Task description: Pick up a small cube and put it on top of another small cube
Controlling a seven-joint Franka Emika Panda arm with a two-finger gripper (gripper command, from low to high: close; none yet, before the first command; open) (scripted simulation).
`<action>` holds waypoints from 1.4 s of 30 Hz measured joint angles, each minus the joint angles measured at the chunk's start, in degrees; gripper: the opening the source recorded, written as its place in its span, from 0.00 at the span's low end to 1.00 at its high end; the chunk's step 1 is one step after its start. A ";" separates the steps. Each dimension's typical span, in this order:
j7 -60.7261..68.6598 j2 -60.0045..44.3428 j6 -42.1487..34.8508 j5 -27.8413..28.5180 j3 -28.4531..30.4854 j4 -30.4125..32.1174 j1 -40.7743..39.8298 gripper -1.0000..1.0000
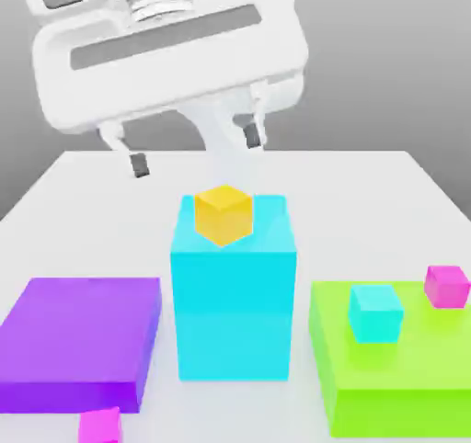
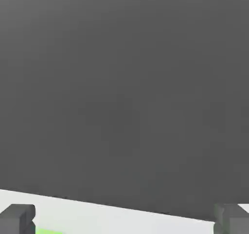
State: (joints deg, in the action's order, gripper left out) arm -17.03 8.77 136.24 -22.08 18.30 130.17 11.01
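Note:
A small yellow-orange cube (image 1: 224,214) rests on top of a tall cyan block (image 1: 234,289) in the middle of the table. One magenta cube (image 1: 447,286) sits on the far right corner of the green slab (image 1: 405,381). A second magenta cube (image 1: 100,426) lies on the table at the front, near the purple slab. My gripper (image 1: 195,150) hangs open behind and above the cyan block, its dark fingertips (image 1: 140,165) spread wide with nothing between them. In the hand view both fingertips (image 2: 17,218) stand far apart over the table's edge.
A flat purple slab (image 1: 78,340) lies at the exterior view's left. A small cyan cube (image 1: 375,312) sits on the green slab beside the magenta one. The white table (image 1: 368,193) stretches behind the blocks.

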 joint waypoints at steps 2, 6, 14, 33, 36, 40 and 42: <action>2.94 -4.08 0.60 -2.04 0.48 -0.15 -0.32 0.50; 7.88 -11.74 2.27 -4.75 0.97 -0.34 -1.32 0.50; 13.68 -24.30 7.94 -3.88 1.91 -0.06 -3.43 0.50; 18.11 -38.79 19.43 -1.87 1.37 -1.23 -6.59 0.00; 15.30 -33.19 15.42 2.08 4.78 0.19 -4.11 0.00; 15.81 -28.83 9.62 1.35 5.01 -1.38 -4.76 0.00; 15.97 -26.55 6.55 0.03 4.40 -1.02 -4.78 0.00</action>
State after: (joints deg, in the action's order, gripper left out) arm -1.07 -17.78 142.79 -22.05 22.70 129.15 6.22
